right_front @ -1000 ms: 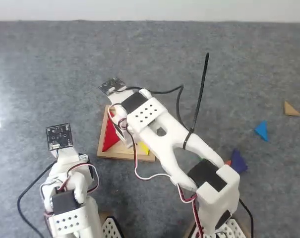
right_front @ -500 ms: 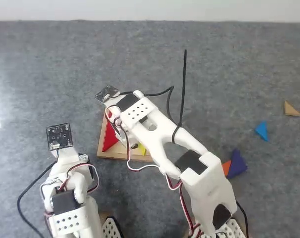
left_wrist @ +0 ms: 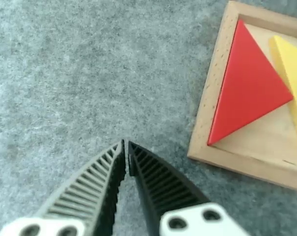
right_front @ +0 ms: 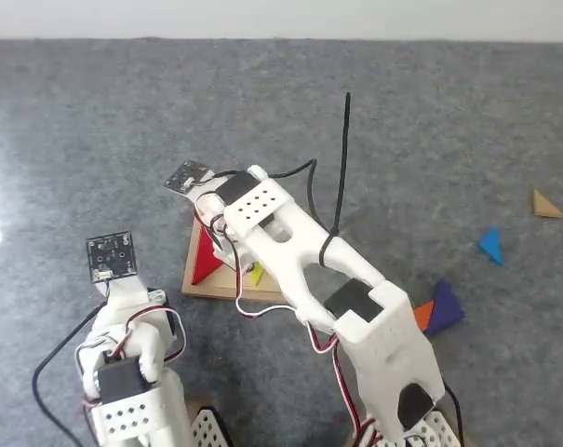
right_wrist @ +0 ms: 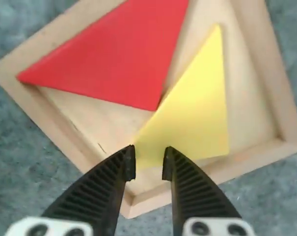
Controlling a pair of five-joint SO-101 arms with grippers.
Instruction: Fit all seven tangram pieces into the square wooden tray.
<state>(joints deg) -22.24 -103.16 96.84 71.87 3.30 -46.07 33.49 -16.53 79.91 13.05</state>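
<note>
Over the square wooden tray (right_wrist: 276, 83), near side, we note the right arm's fingers (right_wrist: 109, 187) narrowly parted, empty, above the yellow triangle (right_wrist: 197, 113) beside the red triangle (right_wrist: 123, 49); descending could wedge it askew. Left arm's fingers (left_wrist: 104, 177) closed.

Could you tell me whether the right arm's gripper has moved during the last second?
Yes: in the high view the right gripper has shifted left over the wooden tray, which stayed put.
</note>
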